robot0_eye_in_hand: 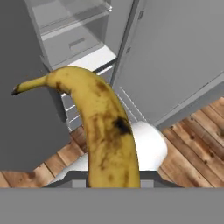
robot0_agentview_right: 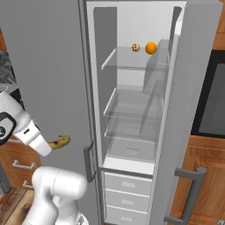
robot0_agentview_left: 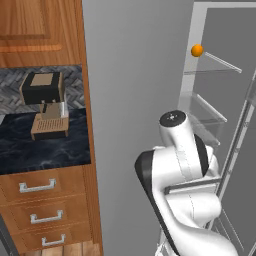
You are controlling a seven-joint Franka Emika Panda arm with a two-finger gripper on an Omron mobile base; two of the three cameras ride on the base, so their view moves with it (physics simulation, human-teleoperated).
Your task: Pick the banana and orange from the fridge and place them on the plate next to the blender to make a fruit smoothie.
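Observation:
The banana [robot0_eye_in_hand: 105, 127], yellow with brown spots, is held out in front of the open fridge [robot0_agentview_right: 132, 22]. My gripper [robot0_agentview_right: 50, 145] is shut on it, left of the fridge opening and about level with the lower shelves; the fruit hides the fingertips in the hand view. From the right base view the banana [robot0_agentview_right: 60, 141] pokes out of the hand. The orange [robot0_agentview_right: 150, 48] rests on the top clear shelf, also seen from the left as the orange [robot0_agentview_left: 197, 50]. The plate and the blender are out of view.
A brown-speckled round lump [robot0_agentview_right: 136, 47] sits just left of the orange. The fridge door [robot0_agentview_right: 189, 88] stands open on the right. A black-and-tan coffee machine [robot0_agentview_left: 45, 105] sits on the dark counter [robot0_agentview_left: 45, 150] to the left, above wooden drawers [robot0_agentview_left: 40, 210].

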